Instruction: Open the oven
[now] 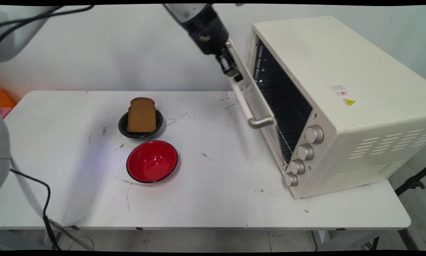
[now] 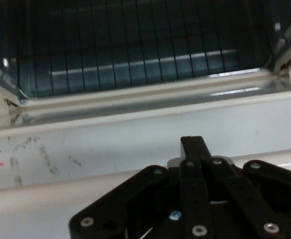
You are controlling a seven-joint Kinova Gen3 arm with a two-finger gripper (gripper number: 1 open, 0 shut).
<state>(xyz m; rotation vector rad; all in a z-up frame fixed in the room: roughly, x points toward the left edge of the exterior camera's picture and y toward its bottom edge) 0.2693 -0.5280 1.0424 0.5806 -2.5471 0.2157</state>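
Note:
A cream toaster oven (image 1: 340,89) stands at the table's right with its glass door (image 1: 260,103) tilted partly open. My gripper (image 1: 233,71) comes down from the top and sits against the far end of the door's silver handle (image 1: 251,108). In the hand view the fingers (image 2: 192,147) are shut together, their tips lying over the pale handle bar (image 2: 36,196) against the door (image 2: 110,139). Beyond the door, the dark wire rack (image 2: 135,55) inside the oven shows. Nothing is held between the fingers.
A slice of brown bread (image 1: 141,115) leans in a small dark green bowl (image 1: 124,128) near the table's back, left of the middle. A red bowl (image 1: 151,160) sits just in front of it. Several silver knobs (image 1: 305,152) line the oven's front. Black cables hang at the left.

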